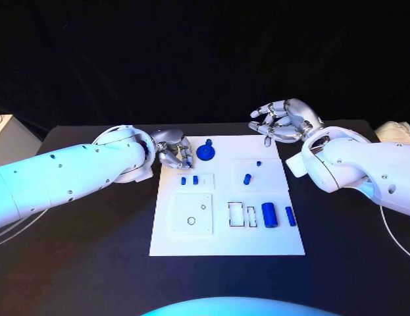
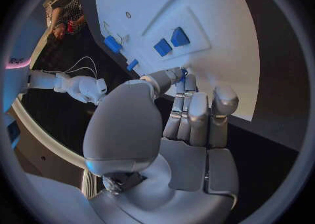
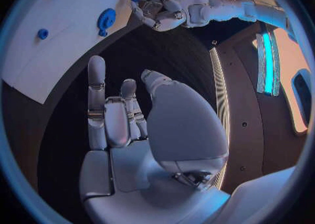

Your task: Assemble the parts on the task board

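The left hand [image 1: 174,153] rests at the task board's [image 1: 226,245] ten o'clock edge with curled fingers [image 2: 197,116] holding a small blue part, the right hand [image 1: 282,121] hovers released at one o'clock, so a careless reach may push the round blue part [image 1: 206,152].

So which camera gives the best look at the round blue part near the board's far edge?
The head view: the round blue part shows from above on the task board, beside the left hand. The right wrist view shows it off-centre; the left wrist view leaves it unclear.
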`<state>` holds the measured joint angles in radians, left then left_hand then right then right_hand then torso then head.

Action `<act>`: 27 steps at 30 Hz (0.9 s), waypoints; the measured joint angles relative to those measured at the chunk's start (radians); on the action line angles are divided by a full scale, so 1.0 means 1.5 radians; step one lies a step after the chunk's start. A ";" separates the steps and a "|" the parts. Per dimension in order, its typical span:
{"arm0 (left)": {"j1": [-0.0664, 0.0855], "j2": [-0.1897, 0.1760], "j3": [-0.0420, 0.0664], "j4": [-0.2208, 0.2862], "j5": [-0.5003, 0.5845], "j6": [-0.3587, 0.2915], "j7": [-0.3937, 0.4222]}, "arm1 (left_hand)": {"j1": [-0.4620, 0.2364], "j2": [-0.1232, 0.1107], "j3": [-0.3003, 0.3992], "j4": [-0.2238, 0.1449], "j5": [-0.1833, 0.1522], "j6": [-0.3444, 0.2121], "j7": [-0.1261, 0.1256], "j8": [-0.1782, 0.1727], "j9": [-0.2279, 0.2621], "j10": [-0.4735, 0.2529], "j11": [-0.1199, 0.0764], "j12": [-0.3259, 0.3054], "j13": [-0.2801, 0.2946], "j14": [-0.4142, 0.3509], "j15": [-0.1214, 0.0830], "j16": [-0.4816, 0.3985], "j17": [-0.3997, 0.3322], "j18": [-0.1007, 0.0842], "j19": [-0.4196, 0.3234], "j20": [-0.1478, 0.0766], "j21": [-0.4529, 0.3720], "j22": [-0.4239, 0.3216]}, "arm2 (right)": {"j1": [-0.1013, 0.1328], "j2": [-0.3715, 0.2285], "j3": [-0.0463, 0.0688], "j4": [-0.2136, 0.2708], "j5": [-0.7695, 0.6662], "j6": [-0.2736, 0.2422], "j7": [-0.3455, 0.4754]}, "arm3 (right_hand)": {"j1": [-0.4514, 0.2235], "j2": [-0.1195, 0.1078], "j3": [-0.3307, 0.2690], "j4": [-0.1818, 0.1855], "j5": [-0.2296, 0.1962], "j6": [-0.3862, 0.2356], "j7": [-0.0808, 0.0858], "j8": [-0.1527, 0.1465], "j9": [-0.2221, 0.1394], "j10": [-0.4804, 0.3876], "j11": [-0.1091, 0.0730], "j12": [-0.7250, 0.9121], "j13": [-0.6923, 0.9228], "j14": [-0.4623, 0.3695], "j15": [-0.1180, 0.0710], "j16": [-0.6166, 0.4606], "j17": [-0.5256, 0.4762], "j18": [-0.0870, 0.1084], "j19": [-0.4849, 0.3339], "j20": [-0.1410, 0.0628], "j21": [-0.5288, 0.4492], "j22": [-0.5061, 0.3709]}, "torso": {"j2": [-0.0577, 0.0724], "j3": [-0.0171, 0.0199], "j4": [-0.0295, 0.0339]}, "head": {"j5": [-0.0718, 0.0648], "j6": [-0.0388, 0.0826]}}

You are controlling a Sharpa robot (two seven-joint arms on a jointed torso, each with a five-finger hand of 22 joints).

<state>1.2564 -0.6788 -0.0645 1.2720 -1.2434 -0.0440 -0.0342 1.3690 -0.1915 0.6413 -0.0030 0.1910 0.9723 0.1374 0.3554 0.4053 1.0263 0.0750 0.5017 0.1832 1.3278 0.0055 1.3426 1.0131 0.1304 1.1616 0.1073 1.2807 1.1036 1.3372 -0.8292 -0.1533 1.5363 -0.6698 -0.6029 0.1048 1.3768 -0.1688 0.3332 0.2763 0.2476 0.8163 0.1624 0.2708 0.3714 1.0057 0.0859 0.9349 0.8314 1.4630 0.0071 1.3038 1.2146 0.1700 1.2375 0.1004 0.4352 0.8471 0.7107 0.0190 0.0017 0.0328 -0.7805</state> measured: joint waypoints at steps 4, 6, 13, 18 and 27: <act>-0.002 0.004 -0.001 -0.005 -0.006 -0.001 0.000 | 0.000 0.000 0.000 0.000 0.000 0.000 0.000 0.000 0.000 0.000 0.000 0.000 -0.001 0.000 0.000 0.000 0.000 0.000 0.000 0.000 0.000 0.000 | 0.000 0.000 0.000 0.000 0.000 0.000 0.000 | 0.000 0.000 0.000 0.000 0.000 0.000 0.000 0.000 0.000 0.000 0.000 0.000 0.000 0.000 0.000 0.000 0.000 0.000 0.000 0.000 0.000 0.000 | 0.000 0.0003 -0.0004 | 0.000 0.000; -0.003 0.007 -0.001 -0.008 -0.009 -0.001 0.000 | 0.000 0.000 0.000 0.000 0.000 0.000 0.000 0.000 0.000 0.000 0.000 0.000 -0.001 0.000 0.000 0.000 0.000 0.000 0.000 0.000 0.000 0.000 | 0.000 0.000 0.000 0.000 0.000 0.000 0.000 | 0.000 0.000 0.000 0.000 0.000 0.000 0.000 0.000 0.000 0.000 0.000 0.000 0.000 0.000 0.000 0.000 0.000 0.000 0.000 0.000 0.000 0.000 | 0.000 0.0004 -0.0005 | 0.000 0.000; -0.005 0.016 -0.002 -0.019 -0.015 -0.002 -0.001 | 0.000 0.000 0.000 0.000 0.000 0.000 0.000 0.000 0.000 0.000 0.000 0.000 -0.001 0.000 0.000 0.000 0.000 0.000 0.000 0.000 0.000 0.000 | 0.000 0.000 0.000 0.000 0.000 0.000 0.000 | 0.000 0.000 0.002 -0.002 0.000 0.000 0.000 0.003 0.000 0.000 0.000 0.000 -0.001 0.000 0.000 0.000 0.000 0.000 0.000 0.000 0.000 0.000 | 0.001 0.0006 -0.0003 | 0.001 -0.001; -0.006 0.020 -0.002 -0.022 -0.017 -0.005 0.000 | 0.000 0.000 0.000 0.000 0.000 0.000 0.000 0.000 0.000 0.000 0.000 0.000 -0.001 0.000 0.000 0.000 0.000 0.000 0.000 0.000 0.000 0.000 | 0.000 0.000 0.000 0.000 0.000 0.000 -0.001 | 0.000 0.000 0.002 -0.002 0.000 0.000 0.000 0.003 0.000 0.001 0.001 0.000 -0.001 0.000 0.000 0.000 0.000 0.000 0.000 0.000 0.000 0.000 | 0.001 0.0006 -0.0001 | 0.000 -0.003; -0.007 0.023 -0.002 -0.023 -0.019 -0.010 0.001 | 0.000 0.000 0.000 0.000 0.000 0.002 -0.002 -0.003 0.000 0.002 -0.002 -0.003 -0.001 0.000 0.000 0.000 0.000 0.000 0.000 0.000 0.000 0.001 | 0.000 0.001 0.000 0.000 0.000 0.000 -0.001 | 0.000 0.000 0.002 -0.002 0.000 0.000 0.000 0.003 0.000 -0.001 -0.001 0.000 -0.001 0.000 0.000 0.000 0.000 0.000 0.000 0.000 0.000 0.000 | 0.000 0.0005 -0.0003 | -0.001 -0.004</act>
<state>1.2454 -0.6449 -0.0675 1.2378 -1.2719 -0.0586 -0.0324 1.3690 -0.1917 0.6414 -0.0030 0.1910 0.9747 0.1344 0.3516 0.4050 1.0298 0.0715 0.4964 0.1824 1.3277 0.0055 1.3425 1.0133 0.1305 1.1615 0.1073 1.2806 1.1049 1.3372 -0.8283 -0.1534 1.5365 -0.6698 -0.6028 0.1035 1.3768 -0.1688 0.3360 0.2734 0.2476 0.8161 0.1622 0.2746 0.3714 1.0038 0.0840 0.9350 0.8295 1.4630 0.0071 1.3038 1.2147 0.1700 1.2375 0.1004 0.4353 0.8471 0.7114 0.0198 0.0013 0.0310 -0.7858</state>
